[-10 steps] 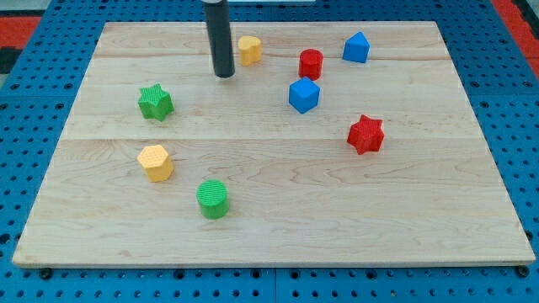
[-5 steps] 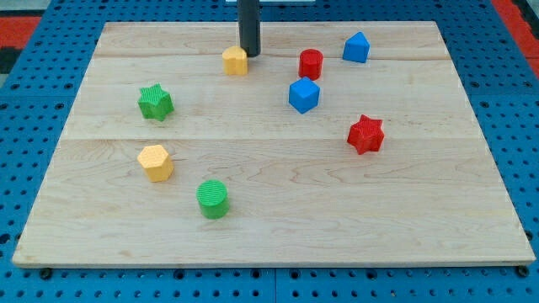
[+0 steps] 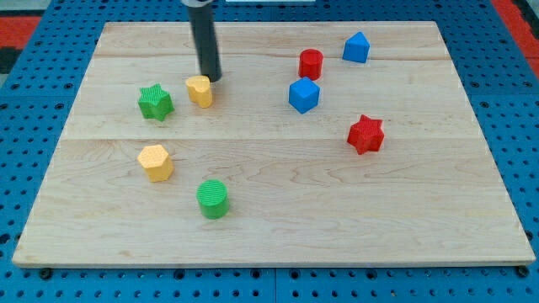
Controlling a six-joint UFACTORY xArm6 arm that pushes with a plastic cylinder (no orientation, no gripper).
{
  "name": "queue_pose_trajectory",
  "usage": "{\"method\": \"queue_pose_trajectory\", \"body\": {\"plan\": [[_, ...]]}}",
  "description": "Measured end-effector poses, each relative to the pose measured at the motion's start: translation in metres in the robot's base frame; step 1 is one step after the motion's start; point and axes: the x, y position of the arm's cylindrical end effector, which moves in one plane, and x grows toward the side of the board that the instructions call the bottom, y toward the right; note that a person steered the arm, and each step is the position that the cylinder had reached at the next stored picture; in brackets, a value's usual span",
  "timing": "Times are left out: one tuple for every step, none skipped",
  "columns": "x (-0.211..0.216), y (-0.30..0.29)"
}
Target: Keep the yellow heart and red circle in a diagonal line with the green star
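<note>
The yellow heart (image 3: 200,90) lies on the wooden board, just to the right of the green star (image 3: 155,102), with a small gap between them. The red circle (image 3: 311,64) stands far off toward the view's top right. My tip (image 3: 210,78) is just above and to the right of the yellow heart, touching or nearly touching its upper edge.
A blue cube (image 3: 304,95) sits below the red circle. A blue pointed block (image 3: 356,47) is at the top right. A red star (image 3: 365,134) is at the right. A yellow hexagon (image 3: 156,162) and a green circle (image 3: 213,199) lie at the lower left.
The rod swung right behind the yellow heart, then pushed it down and left, from near the board's top toward the green star. The other blocks have not moved.
</note>
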Motion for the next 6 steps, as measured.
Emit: {"method": "queue_pose_trajectory", "body": {"plan": [[-0.002,0.039],[0.000,0.099],[-0.009,0.146],[-0.022,0.180],[-0.018,0.207],[-0.031,0.224]]}}
